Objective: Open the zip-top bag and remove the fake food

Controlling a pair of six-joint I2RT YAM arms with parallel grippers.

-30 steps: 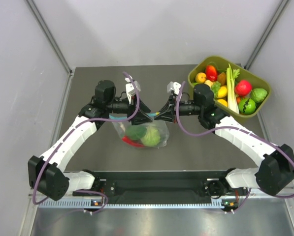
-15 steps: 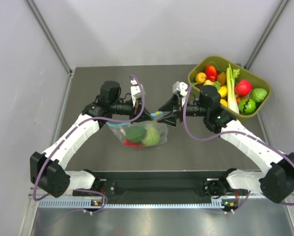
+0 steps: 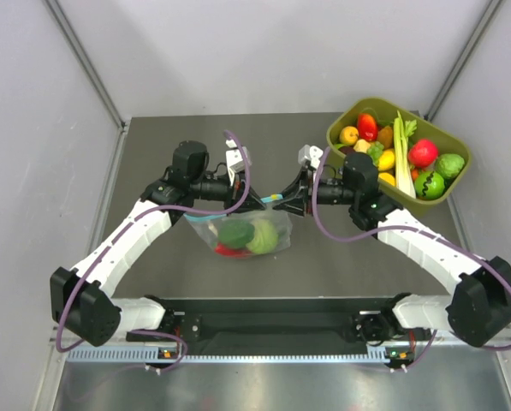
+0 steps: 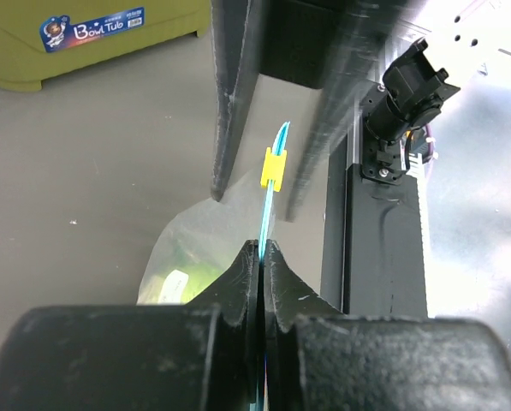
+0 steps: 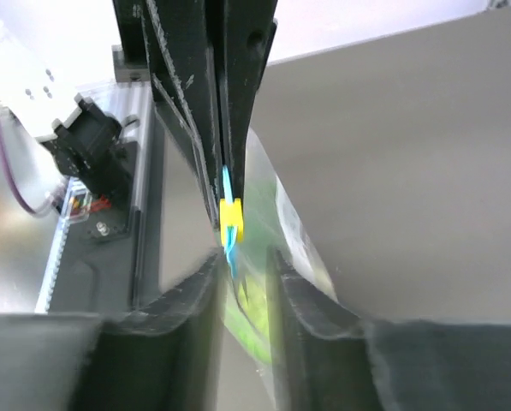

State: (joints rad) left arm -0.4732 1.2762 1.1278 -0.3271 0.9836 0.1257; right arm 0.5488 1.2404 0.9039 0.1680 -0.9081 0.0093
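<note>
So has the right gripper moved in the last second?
Yes. The right gripper has shifted slightly right, toward the olive-green tub and away from the left gripper.

Robot lab cell: grey panel walls (image 3: 32,171) enclose a dark table (image 3: 264,139).

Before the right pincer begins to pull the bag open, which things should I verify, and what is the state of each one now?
1. The left pincer is clamped on the zip strip: ok.
2. The yellow slider sits between the fingers of the right pincer: ok, both wrist views show it.
3. The right pincer is closed on the slider: not ok, a gap shows on each side.
4. The mouth of the zip-top bag is opened: not ok, the strip runs as one thin line.
5. The fake food is inside the bag: ok.
6. The bag bottom rests on the table: cannot tell.
</note>
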